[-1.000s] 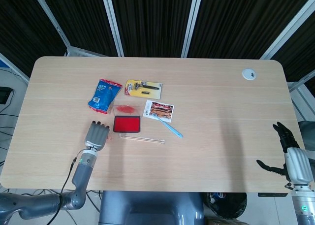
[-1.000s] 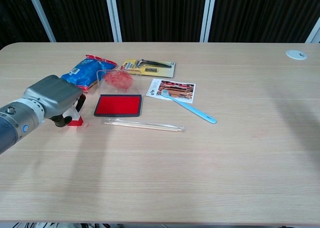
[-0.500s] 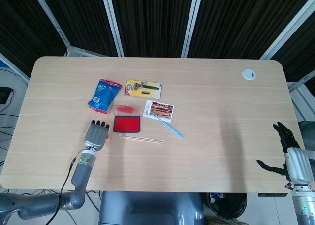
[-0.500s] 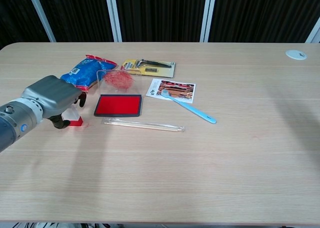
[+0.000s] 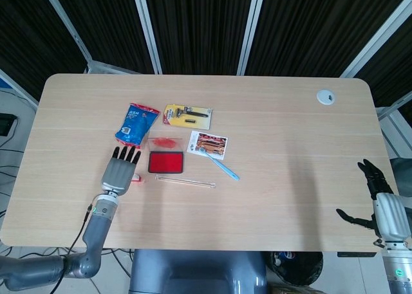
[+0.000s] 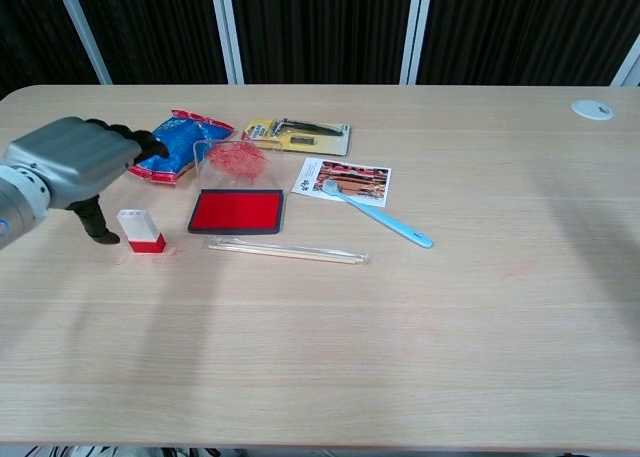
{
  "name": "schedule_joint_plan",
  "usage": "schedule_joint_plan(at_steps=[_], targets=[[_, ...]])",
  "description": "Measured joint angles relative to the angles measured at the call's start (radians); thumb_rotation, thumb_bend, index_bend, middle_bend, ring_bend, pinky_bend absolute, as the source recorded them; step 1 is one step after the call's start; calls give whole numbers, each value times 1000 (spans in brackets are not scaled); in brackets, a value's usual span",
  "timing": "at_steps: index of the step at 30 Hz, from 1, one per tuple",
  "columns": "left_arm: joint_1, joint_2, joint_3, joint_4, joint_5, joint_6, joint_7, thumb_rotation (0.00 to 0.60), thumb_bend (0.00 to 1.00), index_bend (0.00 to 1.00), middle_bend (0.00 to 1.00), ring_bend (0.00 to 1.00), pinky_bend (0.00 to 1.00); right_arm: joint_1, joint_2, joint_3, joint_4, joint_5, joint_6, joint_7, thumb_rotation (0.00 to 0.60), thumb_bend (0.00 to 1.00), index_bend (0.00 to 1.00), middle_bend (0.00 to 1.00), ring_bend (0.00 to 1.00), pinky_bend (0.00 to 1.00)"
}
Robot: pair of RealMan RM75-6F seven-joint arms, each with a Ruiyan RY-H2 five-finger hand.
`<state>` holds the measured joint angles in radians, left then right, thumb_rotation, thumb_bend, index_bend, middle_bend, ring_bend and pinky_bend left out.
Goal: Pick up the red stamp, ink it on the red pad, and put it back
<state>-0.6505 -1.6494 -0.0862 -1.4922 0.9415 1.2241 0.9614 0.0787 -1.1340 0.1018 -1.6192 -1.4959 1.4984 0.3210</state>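
The red stamp point(image 6: 141, 231), a small block with a clear top and red base, stands upright on the table left of the red ink pad point(image 6: 237, 211). In the head view only a sliver of the stamp point(image 5: 136, 177) shows beside my left hand point(image 5: 120, 168). My left hand point(image 6: 72, 165) hovers just left of and above the stamp, fingers apart, holding nothing. The ink pad point(image 5: 166, 162) lies open with its clear lid raised behind it. My right hand point(image 5: 380, 201) hangs off the table's right front edge, fingers spread, empty.
A blue snack bag point(image 6: 177, 142) lies just beyond my left hand. A clear tube of sticks point(image 6: 288, 250) lies in front of the pad. A blue toothbrush point(image 6: 378, 214), a picture card point(image 6: 344, 180) and a yellow razor pack point(image 6: 300, 132) sit to the right and behind.
My left hand has let go of the stamp and lifted away to the left and back. The stamp now stands free on the table. The right hand has not moved.
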Motion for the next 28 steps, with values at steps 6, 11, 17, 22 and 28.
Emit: schedule_joint_plan(at_steps=[6, 11, 17, 22, 28], targets=[[72, 137, 20, -139, 144, 109, -153, 600, 0, 56, 9, 21, 66, 0, -2, -2, 4, -4, 2, -21, 600, 142, 0, 0, 0, 185], [158, 254, 69, -192, 284, 217, -298, 600, 0, 0, 0, 0, 2, -1, -7, -4, 9, -8, 7, -43, 600, 141, 0, 0, 0, 185], [265, 318, 136, -181, 411, 330, -465, 600, 0, 0, 0, 0, 0, -3, -16, -3, 12, -9, 17, -76, 600, 141, 0, 0, 0, 185], [333, 350, 167, -156, 456, 378, -582, 600, 0, 0, 0, 0, 0, -4, -25, -2, 13, -9, 23, -101, 600, 141, 0, 0, 0, 185], [381, 364, 172, -111, 472, 392, -674, 600, 0, 0, 0, 0, 0, -3, -33, 2, 10, -4, 26, -119, 600, 141, 0, 0, 0, 185]])
